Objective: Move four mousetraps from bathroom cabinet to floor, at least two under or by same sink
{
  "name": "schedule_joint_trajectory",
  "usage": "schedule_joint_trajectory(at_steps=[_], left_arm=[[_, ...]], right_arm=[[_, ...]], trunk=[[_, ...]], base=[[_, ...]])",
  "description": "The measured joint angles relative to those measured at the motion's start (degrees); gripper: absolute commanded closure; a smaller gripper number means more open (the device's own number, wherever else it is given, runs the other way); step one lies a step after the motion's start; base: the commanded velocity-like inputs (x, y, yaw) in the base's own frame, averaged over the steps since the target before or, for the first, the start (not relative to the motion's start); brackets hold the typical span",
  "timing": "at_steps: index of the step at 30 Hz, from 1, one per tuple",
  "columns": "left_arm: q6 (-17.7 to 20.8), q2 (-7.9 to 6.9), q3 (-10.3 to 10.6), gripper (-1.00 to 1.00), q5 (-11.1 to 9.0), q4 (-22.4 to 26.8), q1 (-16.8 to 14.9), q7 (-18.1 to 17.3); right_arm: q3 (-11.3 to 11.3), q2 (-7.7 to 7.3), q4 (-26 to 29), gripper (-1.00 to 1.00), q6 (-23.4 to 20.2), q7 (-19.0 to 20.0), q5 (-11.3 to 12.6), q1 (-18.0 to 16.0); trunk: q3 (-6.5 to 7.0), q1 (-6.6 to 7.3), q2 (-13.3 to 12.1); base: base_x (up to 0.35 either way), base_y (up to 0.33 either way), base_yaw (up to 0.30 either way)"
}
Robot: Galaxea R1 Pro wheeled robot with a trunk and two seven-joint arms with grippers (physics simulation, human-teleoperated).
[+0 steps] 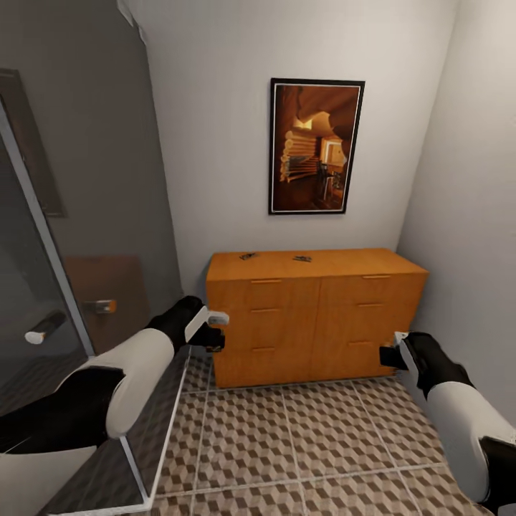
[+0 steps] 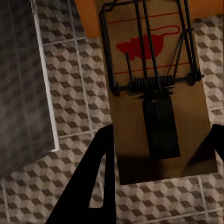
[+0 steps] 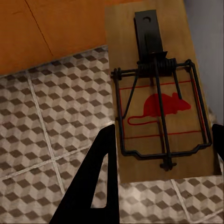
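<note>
both grippers grip one mousetrap (image 2: 158, 100) each (image 3: 156, 98); lower them flat onto the bathroom floor (image 1: 287, 444), sink apparently behind, toward 6 o'clock.

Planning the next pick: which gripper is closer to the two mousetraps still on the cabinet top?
Left. The left gripper sits by the cabinet front's left end, below the two mousetraps on top. The right gripper is at the cabinet's lower right, farther off. Each holds a mousetrap already.
</note>
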State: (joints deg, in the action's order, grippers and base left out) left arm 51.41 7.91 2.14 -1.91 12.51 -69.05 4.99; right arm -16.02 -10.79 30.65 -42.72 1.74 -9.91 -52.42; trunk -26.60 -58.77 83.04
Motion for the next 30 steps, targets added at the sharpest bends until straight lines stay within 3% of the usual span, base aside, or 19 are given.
schedule_joint_trajectory(at_steps=[4,7,11,17,20,25,30], left_arm=[[-6.74,0.29,-0.01,1.0,-0.9,-7.28,0.0,-0.01],[-11.72,0.35,-0.04,1.0,-2.0,-11.04,0.41,-0.13],[-14.91,0.24,-0.04,1.0,-2.5,-11.97,0.92,-0.14],[-19.88,-0.36,-0.04,1.0,-2.67,-12.24,6.2,-0.05],[-22.65,-1.01,0.0,1.0,-2.68,-12.28,11.03,0.16],[-26.99,-3.36,0.07,1.0,-2.71,-12.3,18.55,0.26],[-30.48,-5.28,0.0,1.0,-2.81,-12.32,22.69,0.27]], right_arm=[[0.1,-0.06,-5.37,1.0,3.51,0.61,0.0,0.0],[0.21,-0.12,-12.7,1.0,8.82,0.76,0.04,0.01],[0.21,-0.17,-21.54,1.0,15.75,0.58,0.0,0.0],[0.23,-0.26,-30.39,1.0,23.28,0.12,-1.96,0.65],[0.23,-0.42,-31.74,1.0,25.77,0.0,-3.28,4.54],[0.24,-0.36,-32.26,1.0,30.94,-0.04,-4.01,14.05],[0.31,-0.2,-32.31,1.0,34.63,-0.05,-4.04,18.51]], trunk=[[0.0,0.0,0.0],[-0.01,0.0,0.0],[-0.01,0.0,0.0],[-0.01,0.0,0.0],[-0.01,0.0,0.0],[-0.02,0.0,0.0],[0.0,0.0,0.0]], base=[[-0.346,0.0,0.0],[-0.346,0.0,0.0],[-0.346,0.0,0.0],[-0.346,0.0,0.0],[-0.346,0.0,0.0],[-0.346,0.0,0.0],[-0.346,0.0,0.0]])
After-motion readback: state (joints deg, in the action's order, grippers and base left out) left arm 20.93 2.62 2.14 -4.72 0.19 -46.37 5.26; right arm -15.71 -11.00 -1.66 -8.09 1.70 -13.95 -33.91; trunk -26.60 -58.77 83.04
